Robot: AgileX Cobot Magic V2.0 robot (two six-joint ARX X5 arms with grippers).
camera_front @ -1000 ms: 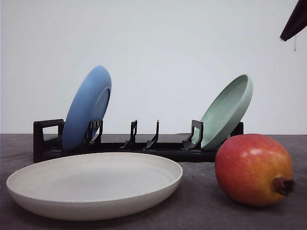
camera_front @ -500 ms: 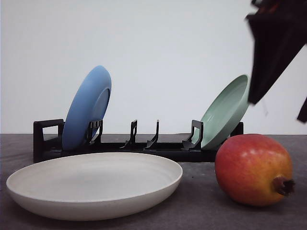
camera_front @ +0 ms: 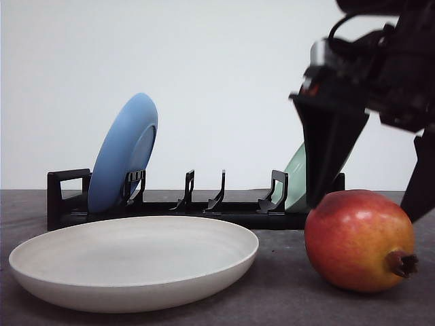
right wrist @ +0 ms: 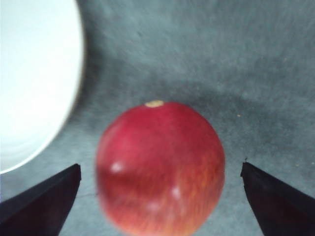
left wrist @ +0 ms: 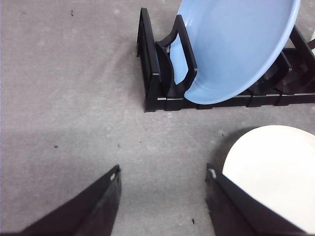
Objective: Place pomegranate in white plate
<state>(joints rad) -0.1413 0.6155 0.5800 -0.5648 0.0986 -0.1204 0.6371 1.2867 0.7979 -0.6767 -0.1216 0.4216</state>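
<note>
Pomegranate: the pomegranate (camera_front: 359,240) is sitting on the dark table (camera_front: 279,285), directly under the right gripper (camera_front: 367,197) and centred between its two fingers in the right wrist view, calyx pointing away to the robot's right.
Right gripper: it is hanging spread wide just above the fruit, one finger (camera_front: 326,146) showing behind the fruit's left shoulder, the other at its right; neither is touching the skin that I can see.
White plate: the white plate (camera_front: 132,268) is lying flat just to the left of that gripper, its rim close to the fruit but apart from it.
Left gripper: the left gripper (left wrist: 162,189) is hovering open over bare table, the white plate's edge beside one finger.
Rack: beyond both grippers, a black rack (camera_front: 183,207) is holding a blue plate (camera_front: 124,153) and a mint-green plate (camera_front: 297,178) on edge.
Doing it well: I would say lowering until the fingers are straddling the widest girth, then closing gently, since glossy round skin looks prone to slipping; lifting clear of the plate rim before carrying left.
</note>
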